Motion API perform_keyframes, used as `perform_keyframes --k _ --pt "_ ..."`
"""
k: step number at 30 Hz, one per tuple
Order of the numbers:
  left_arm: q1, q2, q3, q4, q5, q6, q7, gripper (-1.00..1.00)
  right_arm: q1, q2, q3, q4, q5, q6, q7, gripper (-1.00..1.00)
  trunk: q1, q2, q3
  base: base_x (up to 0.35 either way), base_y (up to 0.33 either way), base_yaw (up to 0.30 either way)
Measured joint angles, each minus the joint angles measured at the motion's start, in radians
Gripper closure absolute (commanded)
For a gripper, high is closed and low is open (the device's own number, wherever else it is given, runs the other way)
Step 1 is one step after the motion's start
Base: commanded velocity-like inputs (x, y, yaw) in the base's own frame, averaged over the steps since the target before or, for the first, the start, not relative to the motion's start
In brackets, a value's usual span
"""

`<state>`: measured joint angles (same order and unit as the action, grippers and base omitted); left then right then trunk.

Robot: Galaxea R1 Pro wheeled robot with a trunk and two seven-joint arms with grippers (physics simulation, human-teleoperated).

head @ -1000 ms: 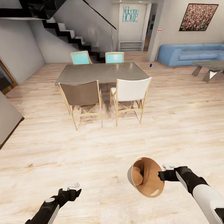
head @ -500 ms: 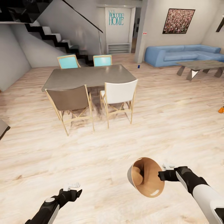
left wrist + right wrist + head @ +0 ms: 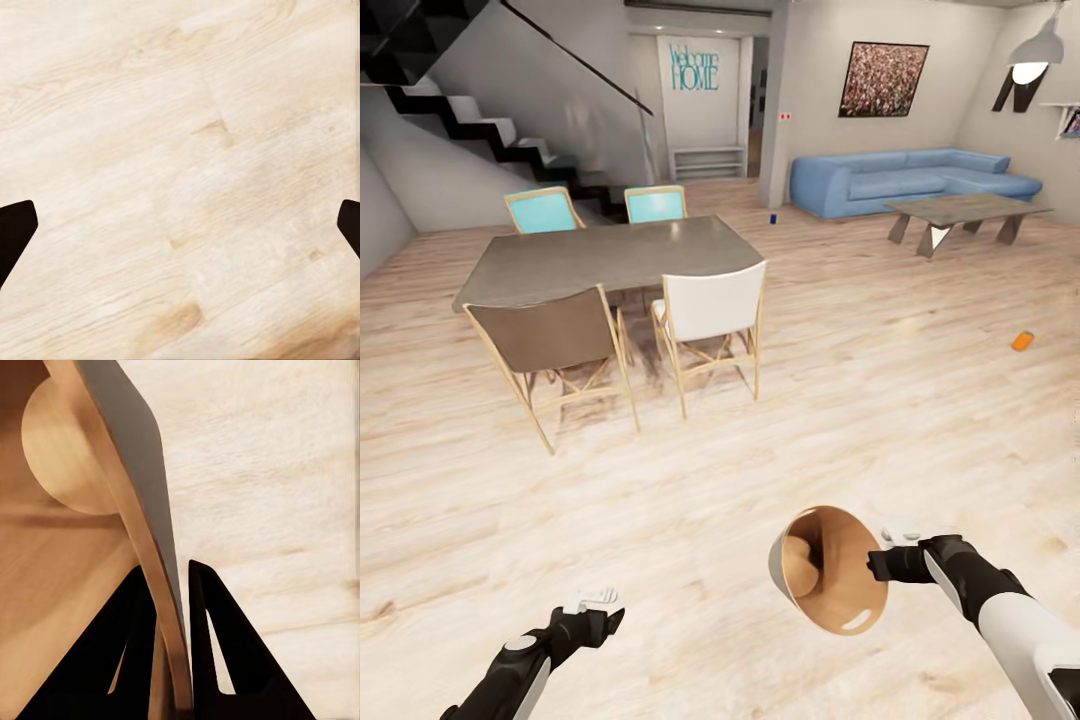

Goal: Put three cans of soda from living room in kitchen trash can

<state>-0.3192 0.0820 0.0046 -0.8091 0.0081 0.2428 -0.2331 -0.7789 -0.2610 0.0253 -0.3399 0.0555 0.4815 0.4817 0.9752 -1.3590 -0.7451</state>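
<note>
**Bin carried across the living room floor**

While pale wood flooring [image 3: 690, 480] runs everywhere, the staircase [image 3: 450, 110] stands far left, then the grey dining table [image 3: 600, 255] with four chairs, the blue sofa [image 3: 905, 180] and coffee table [image 3: 960, 210]. A blue can [image 3: 774, 217] stands near the sofa; an orange can [image 3: 1022, 341] lies far right. The left gripper [image 3: 598, 598] hangs spread open and empty. The right gripper [image 3: 888, 545] pinches the tash can [image 3: 830, 570] rim. Since earlier, the view has swung rightward, revealing the orange can fully.
</note>
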Motion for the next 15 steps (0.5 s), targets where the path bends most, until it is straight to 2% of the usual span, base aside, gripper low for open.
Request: perform_keyframes --k 6,15 --pt "0.0 0.0 0.0 0.0 0.0 -0.002 0.0 -1.0 0.0 0.004 0.002 0.0 0.003 -0.001 -0.001 1.0 0.0 0.0 0.004 0.067 0.001 -0.092" --pt "0.0 0.001 0.0 0.001 0.001 -0.001 -0.002 -1.0 0.0 0.005 0.0 0.0 0.0 -0.001 -0.001 1.0 0.0 0.0 0.01 0.253 0.16 -0.202"
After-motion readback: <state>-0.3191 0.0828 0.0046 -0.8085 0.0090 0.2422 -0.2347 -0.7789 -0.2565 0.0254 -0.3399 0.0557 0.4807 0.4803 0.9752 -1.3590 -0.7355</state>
